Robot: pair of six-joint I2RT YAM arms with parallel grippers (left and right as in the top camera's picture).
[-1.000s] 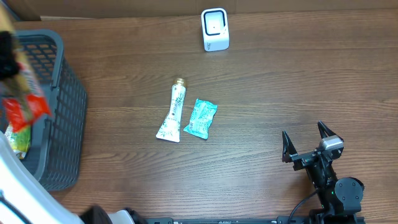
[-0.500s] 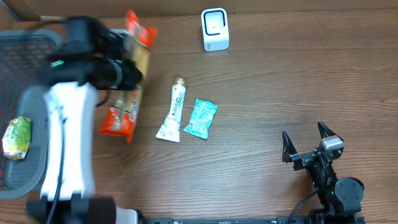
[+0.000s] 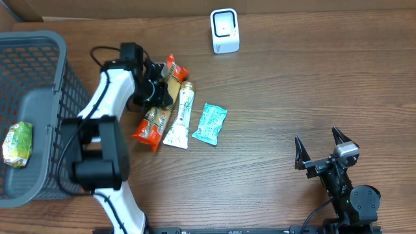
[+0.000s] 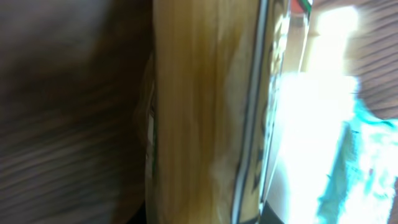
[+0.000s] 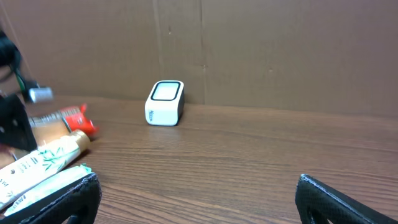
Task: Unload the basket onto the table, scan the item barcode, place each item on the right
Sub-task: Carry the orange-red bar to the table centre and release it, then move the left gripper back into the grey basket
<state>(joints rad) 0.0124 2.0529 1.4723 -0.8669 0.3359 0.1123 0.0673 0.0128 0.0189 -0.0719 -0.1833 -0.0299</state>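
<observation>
A long red and gold snack packet (image 3: 156, 121) lies slanted on the wooden table, just left of a white tube (image 3: 180, 117). My left gripper (image 3: 156, 91) is shut on the packet's upper half. In the left wrist view the packet (image 4: 199, 112) fills the frame as a blurred gold band, with the tube (image 4: 311, 124) bright to its right. The white barcode scanner (image 3: 225, 30) stands at the far edge, also visible as the scanner (image 5: 165, 102) in the right wrist view. My right gripper (image 3: 320, 153) rests at the near right, open and empty; its fingers (image 5: 68, 199) frame bare wood.
A teal sachet (image 3: 210, 123) lies right of the tube. A grey mesh basket (image 3: 62, 78) occupies the left side and holds a green packet (image 3: 17, 144). A cardboard wall (image 5: 249, 50) backs the table.
My left arm has swung from over the basket to the table's middle, carrying the snack packet down beside the white tube. The right arm has not moved.
</observation>
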